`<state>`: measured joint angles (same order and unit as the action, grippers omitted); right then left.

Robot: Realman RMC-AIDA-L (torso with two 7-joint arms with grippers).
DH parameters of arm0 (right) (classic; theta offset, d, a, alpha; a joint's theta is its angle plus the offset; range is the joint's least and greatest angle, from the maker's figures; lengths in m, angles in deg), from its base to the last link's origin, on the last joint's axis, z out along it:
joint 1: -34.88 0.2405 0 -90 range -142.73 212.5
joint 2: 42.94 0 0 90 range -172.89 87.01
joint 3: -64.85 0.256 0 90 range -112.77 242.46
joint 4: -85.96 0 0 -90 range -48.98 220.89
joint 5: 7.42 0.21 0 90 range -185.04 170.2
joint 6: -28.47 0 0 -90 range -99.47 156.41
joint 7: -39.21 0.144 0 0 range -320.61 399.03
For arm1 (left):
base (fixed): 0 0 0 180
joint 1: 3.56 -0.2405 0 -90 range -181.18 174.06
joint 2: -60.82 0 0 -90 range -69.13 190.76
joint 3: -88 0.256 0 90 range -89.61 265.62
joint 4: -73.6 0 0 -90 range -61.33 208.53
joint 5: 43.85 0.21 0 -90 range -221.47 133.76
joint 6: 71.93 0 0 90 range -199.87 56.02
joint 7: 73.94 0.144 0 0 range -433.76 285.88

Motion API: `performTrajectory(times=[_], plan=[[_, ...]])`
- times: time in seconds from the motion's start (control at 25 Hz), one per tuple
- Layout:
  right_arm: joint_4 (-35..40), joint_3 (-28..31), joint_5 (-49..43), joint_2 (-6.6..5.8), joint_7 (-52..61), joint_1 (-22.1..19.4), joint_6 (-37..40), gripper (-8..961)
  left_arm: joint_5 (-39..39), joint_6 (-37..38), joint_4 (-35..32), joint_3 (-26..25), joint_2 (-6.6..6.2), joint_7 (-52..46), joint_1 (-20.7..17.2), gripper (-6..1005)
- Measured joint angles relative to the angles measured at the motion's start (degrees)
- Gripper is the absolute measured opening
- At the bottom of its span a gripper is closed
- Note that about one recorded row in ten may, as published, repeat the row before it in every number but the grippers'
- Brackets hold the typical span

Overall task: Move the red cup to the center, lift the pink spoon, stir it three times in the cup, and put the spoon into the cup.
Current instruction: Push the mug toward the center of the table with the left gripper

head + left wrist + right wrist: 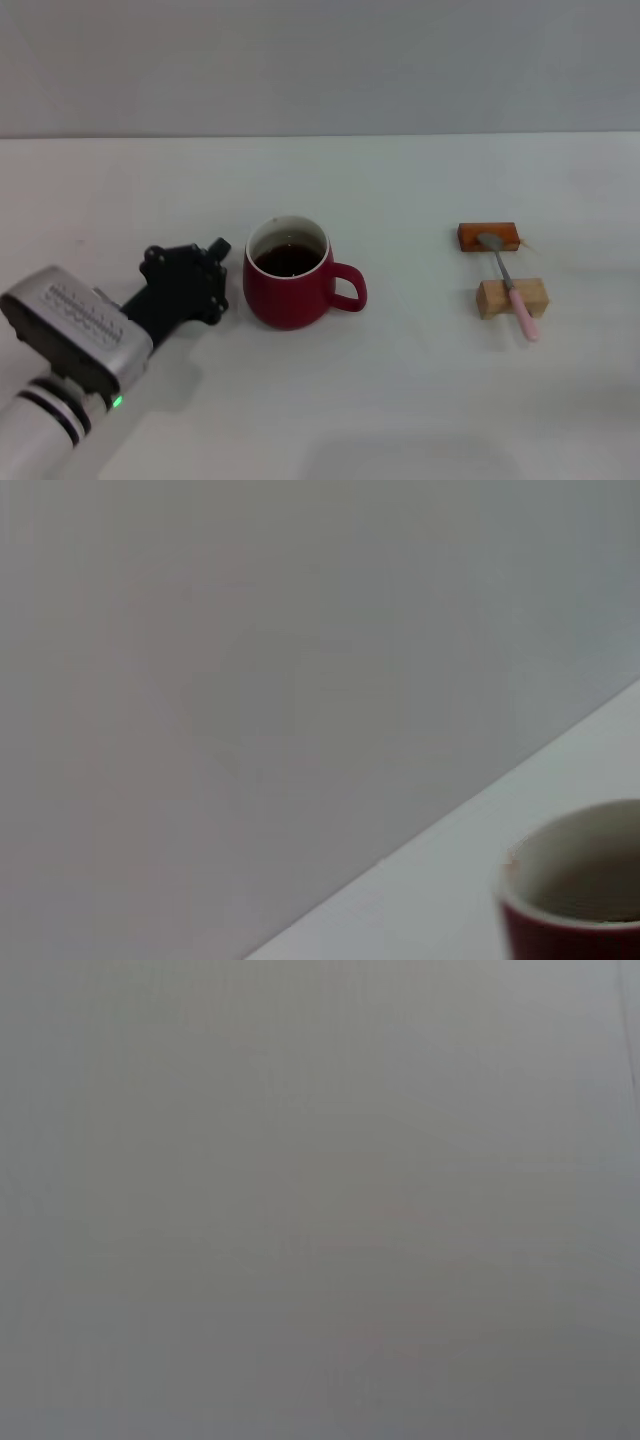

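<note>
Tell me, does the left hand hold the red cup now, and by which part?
Nothing is held. The left hand sits beside the red cup, apart from it; the pink spoon lies across two blocks.

My left wrist view cuts the red cup (575, 895) off at the lower right corner; my right wrist view is a featureless blur.

one cup (287, 285); one spoon (510, 285) — two blocks (489, 237)
</note>
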<state>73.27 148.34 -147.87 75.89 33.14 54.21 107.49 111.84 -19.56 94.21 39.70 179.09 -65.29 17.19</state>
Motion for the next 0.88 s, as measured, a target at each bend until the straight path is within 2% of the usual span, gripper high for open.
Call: performTrajectory(times=[0.12,0.36,0.88], plan=[[0.0,0.1,0.0,0.00,0.0,-0.1,0.1,652,0.0,-1.2,-0.6,-1.1,-0.04,-0.1,1.0,-2],[0.0,0.2,0.0,0.00,0.0,-0.2,0.6,653,0.1,-2.7,-4.5,-1.6,0.00,0.1,5.7,-2],[0.3,0.5,0.2,0.00,0.0,-0.3,0.6,652,0.4,-2.8,-3.5,1.5,0.16,0.3,7.1,-3]])
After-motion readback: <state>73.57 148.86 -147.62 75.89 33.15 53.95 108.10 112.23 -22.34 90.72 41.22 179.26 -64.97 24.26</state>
